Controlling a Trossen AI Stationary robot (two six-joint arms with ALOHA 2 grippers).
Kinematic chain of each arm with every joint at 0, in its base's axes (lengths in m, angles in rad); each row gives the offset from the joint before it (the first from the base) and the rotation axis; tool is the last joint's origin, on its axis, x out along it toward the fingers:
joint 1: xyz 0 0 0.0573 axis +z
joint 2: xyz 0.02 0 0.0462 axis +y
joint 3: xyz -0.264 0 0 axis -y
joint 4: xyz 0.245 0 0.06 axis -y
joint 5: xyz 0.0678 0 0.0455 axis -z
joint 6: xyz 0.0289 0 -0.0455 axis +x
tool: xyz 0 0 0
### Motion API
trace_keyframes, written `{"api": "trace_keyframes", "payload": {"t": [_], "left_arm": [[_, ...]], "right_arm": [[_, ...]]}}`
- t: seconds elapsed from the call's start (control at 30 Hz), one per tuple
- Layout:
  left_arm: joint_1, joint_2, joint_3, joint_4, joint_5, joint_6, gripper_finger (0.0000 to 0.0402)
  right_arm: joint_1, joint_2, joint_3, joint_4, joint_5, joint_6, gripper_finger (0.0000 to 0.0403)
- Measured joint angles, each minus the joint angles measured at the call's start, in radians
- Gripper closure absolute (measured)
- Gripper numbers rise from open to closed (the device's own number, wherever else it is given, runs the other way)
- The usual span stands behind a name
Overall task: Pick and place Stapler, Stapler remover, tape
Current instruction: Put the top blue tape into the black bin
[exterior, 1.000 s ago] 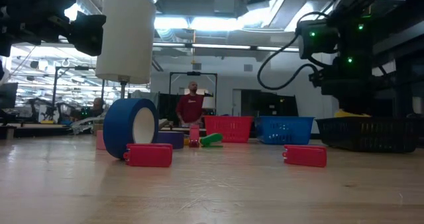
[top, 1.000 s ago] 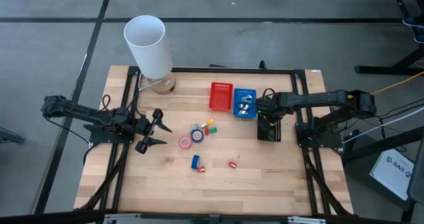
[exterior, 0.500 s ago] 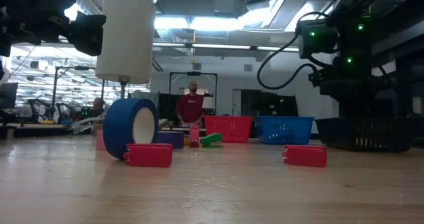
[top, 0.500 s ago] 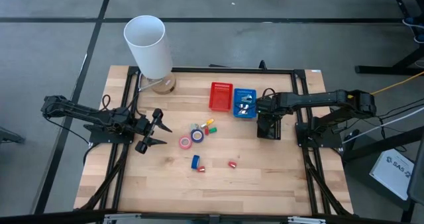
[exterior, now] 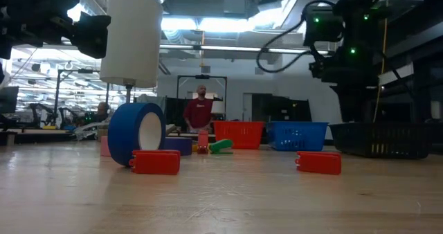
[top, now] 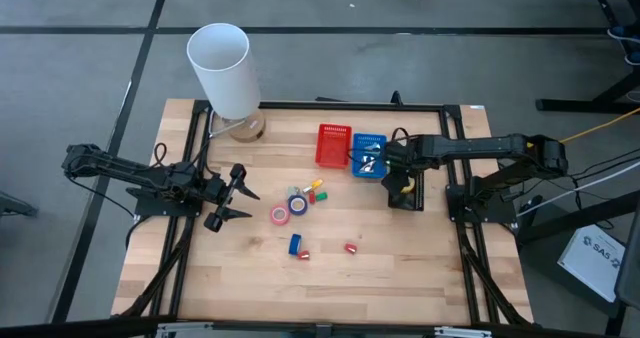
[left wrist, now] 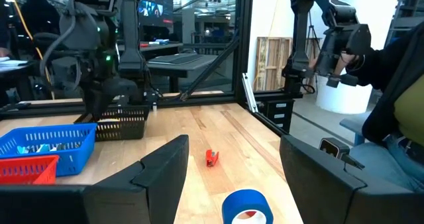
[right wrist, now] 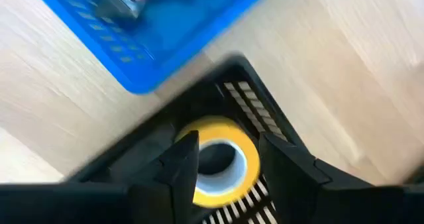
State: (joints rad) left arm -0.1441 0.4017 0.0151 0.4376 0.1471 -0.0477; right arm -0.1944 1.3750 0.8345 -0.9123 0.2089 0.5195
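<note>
The right gripper [top: 393, 175] hangs over the black basket [top: 405, 192] at the right of the wooden table [top: 250, 278], fingers apart, and a yellow tape roll [right wrist: 218, 159] lies down inside that basket, a glossy ring on the slotted plastic floor. Just left of the black basket stands the blue basket [top: 369, 155], a mesh-walled tray with pale things in it, and touching that on its left the red basket [top: 333, 145].

The left gripper [top: 243, 195] waits at the left side of the table, fingers spread wide, nothing between them.

Mid-table there is a loose scatter: a pink tape roll [top: 279, 215] and a purple one [top: 297, 205] lying flat and touching, a blue tape roll [top: 295, 244] standing on edge nearer the front, small red blocky pieces [top: 351, 247] beside it, a green piece [top: 316, 185] farther back. A tall white cylinder [top: 224, 70] rises at the far left corner. In the low view a person [exterior: 199, 113] stands in the room behind.
</note>
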Motion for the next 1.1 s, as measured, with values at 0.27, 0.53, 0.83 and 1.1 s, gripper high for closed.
{"api": "trace_keyframes", "payload": {"t": [0.27, 0.53, 0.83, 1.1], "left_arm": [[0.0, 0.0, 0.0, 0.0, 0.0, 0.0, 0.0166], [0.0, 0.0, 0.0, 0.0, 0.0, 0.0, 0.0166], [0.0, 0.0, 0.0, 0.0, 0.0, 0.0, 0.0167], [0.0, 0.0, 0.0, 0.0, 0.0, 0.0, 0.0166]], "right_arm": [[0.0, 0.0, 0.0, 0.223, -0.067, -0.143, 0.0241], [0.002, 0.0, 0.001, 0.427, -0.173, -0.263, 0.0266], [0.002, 0.0, 0.001, 0.506, -0.187, -0.296, 0.0298], [0.025, 0.0, 0.001, 0.642, -0.187, -0.387, 0.0312]]}}
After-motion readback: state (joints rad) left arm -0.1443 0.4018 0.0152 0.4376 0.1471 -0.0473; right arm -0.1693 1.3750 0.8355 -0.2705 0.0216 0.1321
